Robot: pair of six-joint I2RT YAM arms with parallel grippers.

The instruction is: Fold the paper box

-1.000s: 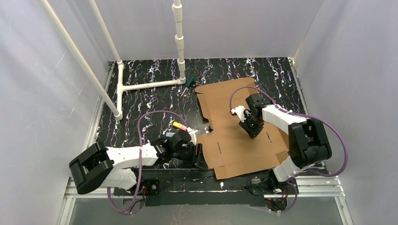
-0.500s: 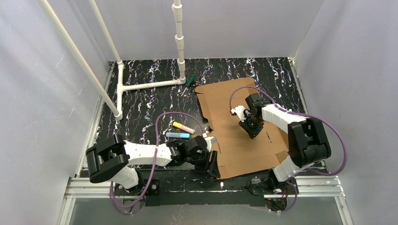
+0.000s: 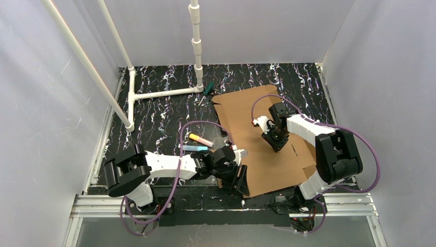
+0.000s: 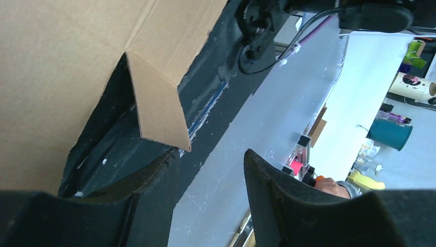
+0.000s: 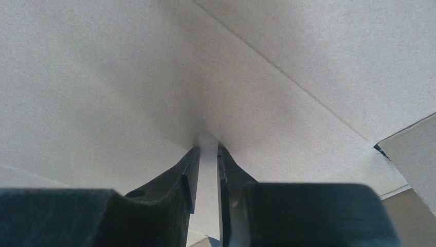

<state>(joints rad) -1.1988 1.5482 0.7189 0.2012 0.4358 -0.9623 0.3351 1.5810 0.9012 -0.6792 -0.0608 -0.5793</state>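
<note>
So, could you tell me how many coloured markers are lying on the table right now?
2. A yellow-and-pink marker lies left of the paper box, and a blue marker lies right beside it, on its near side. Others could be hidden under the cardboard.

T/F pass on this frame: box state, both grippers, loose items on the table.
1. The paper box lies mostly flat, not formed into a box. True.
2. The right gripper hangs clear of the cardboard. False: its tips press on the sheet.
3. The left gripper is clamped on cardboard. False: its jaws stand apart with nothing between them; a raised flap is beside one finger.
4. Two markers lie on the table left of the box. True.
5. The screwdriver lies on the cardboard. False: it lies on the table off the box's far left corner.
</note>
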